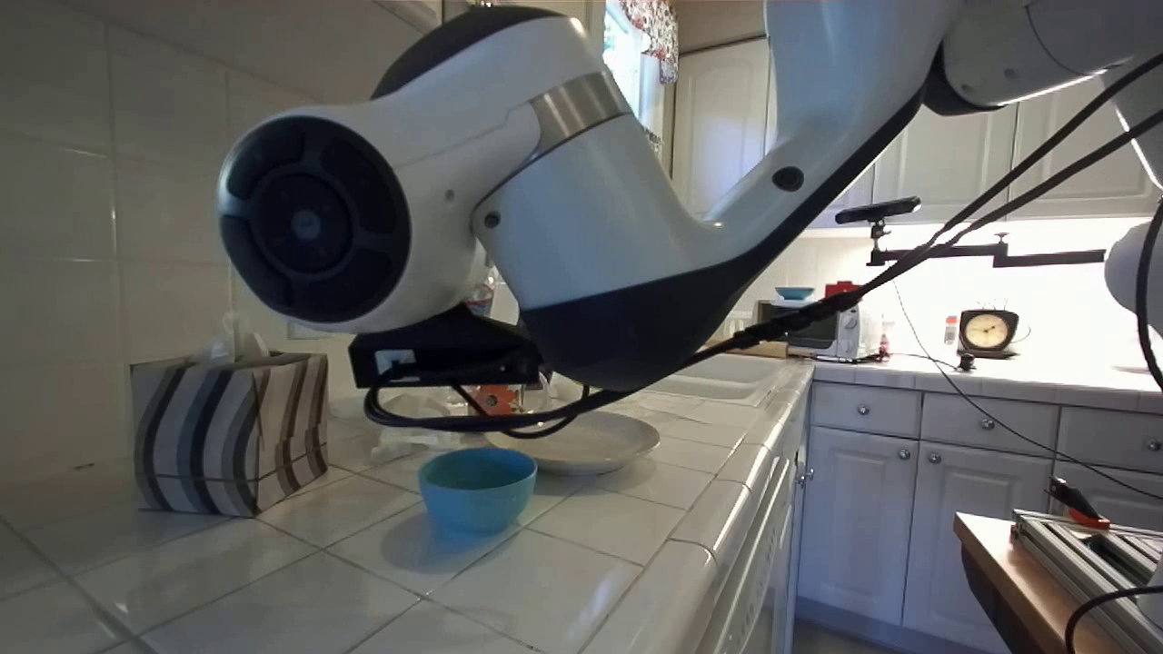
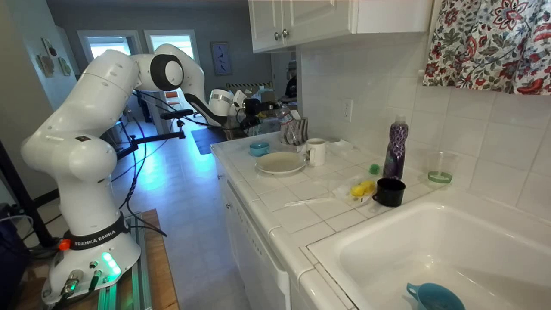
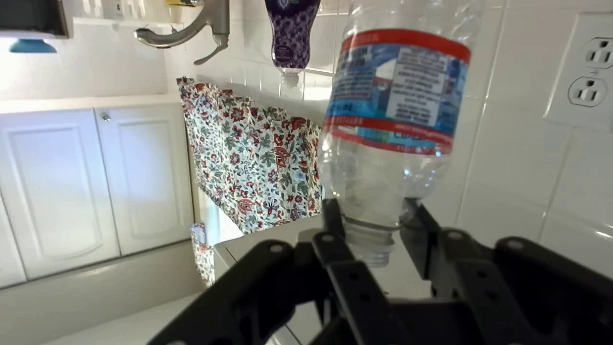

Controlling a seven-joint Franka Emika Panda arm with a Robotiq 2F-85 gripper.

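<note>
My gripper (image 3: 369, 207) has its two black fingers on either side of the neck of a clear plastic bottle (image 3: 392, 91) with a blue and red label. The bottle neck is uncapped and its screw thread shows between the fingers. The wrist picture stands upside down. In an exterior view the gripper (image 2: 275, 106) is at the bottle's top, and the bottle (image 2: 290, 129) leans a little, base down, beside the striped tissue box (image 2: 302, 128). I cannot tell whether its base touches the counter. In an exterior view the arm hides the fingers and most of the bottle.
On the tiled counter (image 1: 318, 590) stand a blue bowl (image 1: 477, 490), a plate (image 1: 627, 445), a white mug (image 2: 316, 153), a black cup (image 2: 389, 192) and a purple soap bottle (image 2: 395, 150). A sink (image 2: 327, 254) holds a blue cup (image 2: 437, 297). A tiled wall (image 2: 366, 86) runs behind.
</note>
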